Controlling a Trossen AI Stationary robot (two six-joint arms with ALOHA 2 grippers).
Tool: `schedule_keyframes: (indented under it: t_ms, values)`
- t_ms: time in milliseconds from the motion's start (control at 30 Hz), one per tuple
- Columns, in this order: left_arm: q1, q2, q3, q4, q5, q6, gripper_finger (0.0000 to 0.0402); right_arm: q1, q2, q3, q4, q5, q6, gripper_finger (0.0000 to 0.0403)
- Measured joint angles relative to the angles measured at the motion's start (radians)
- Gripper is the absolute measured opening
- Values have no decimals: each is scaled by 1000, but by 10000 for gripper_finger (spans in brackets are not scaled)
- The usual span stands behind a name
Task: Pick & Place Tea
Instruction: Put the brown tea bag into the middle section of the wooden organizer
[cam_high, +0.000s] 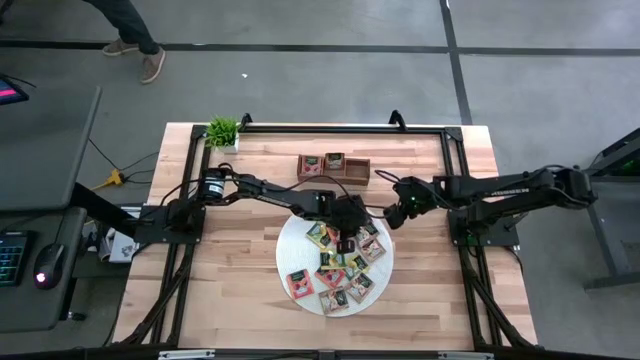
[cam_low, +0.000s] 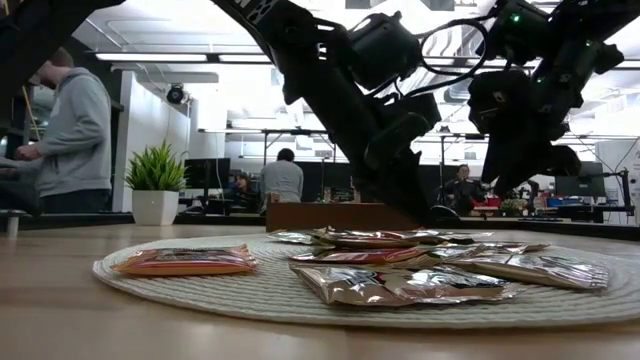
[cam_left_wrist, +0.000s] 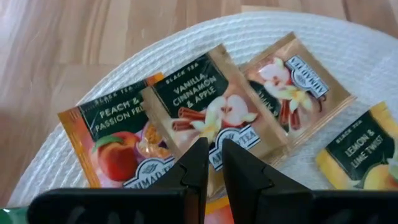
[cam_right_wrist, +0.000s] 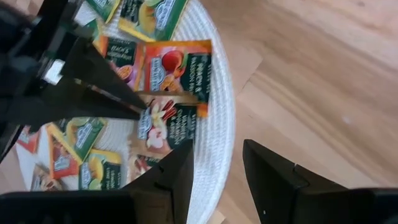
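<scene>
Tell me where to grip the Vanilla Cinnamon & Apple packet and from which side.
Take the vanilla packet by the free edge nearest the left gripper, coming down from above. It lies flat on the mat, overlapping the peach packet and a second vanilla one, so a thin pinch on that raised edge looks likeliest to lift it alone. The fingers are already above it.

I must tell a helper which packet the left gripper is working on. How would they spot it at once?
Start at the round white mat on the wooden table. The left gripper hovers over a tan packet there. It reads Vanilla Cinnamon & Apple, overlapping the orange peach packet.
</scene>
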Motion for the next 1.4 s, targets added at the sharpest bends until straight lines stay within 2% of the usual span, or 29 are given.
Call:
schedule_keyframes:
  t_ms: [333,567,900,1167,1400]
  values:
    - [0,2,0,-30,-56,4,44,88,0,0,3,64,94,135]
    - [2,45,5,-6,0,0,44,110,26,2,15,80,122,135]
    - [0,47,3,-15,-36,1,44,120,179,2,120,-5,152,135]
    - [0,48,2,-18,-38,8,44,149,289,2,188,-23,153,135]
    - [0,48,1,-25,-36,27,44,153,364,2,321,-70,153,135]
